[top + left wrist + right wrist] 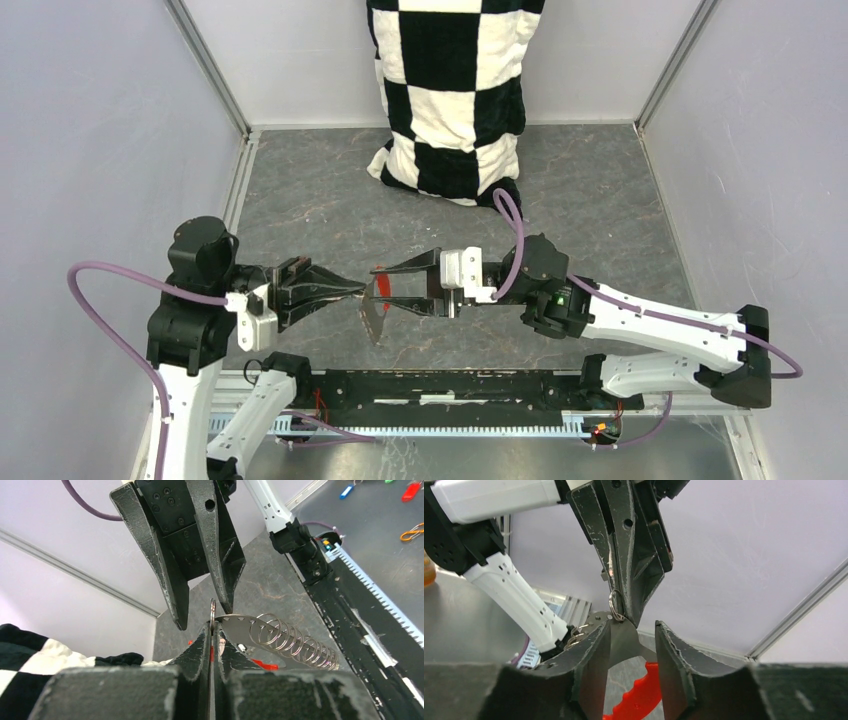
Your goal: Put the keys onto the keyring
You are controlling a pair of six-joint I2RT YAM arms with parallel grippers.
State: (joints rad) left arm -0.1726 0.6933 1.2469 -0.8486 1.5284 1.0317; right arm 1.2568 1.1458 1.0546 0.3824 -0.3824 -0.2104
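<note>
My left gripper (358, 289) is shut on the keyring, a thin silvery ring (213, 611) that shows edge-on above its own fingertips (206, 632). In the right wrist view the ring (614, 604) hangs from those left fingers (626, 580). My right gripper (388, 288) faces it tip to tip, open around a metal plier-like tool (373, 315) with a coil spring (295, 642) and a red serrated handle (644, 692). The tool's flat nose (624, 640) meets the ring. The keys are out of view.
A black-and-white checkered cushion (450, 90) leans against the back wall. Grey walls close off both sides. A black rail (450, 385) runs along the near edge. Small coloured tags (346, 490) lie beyond the rail, outside the work area.
</note>
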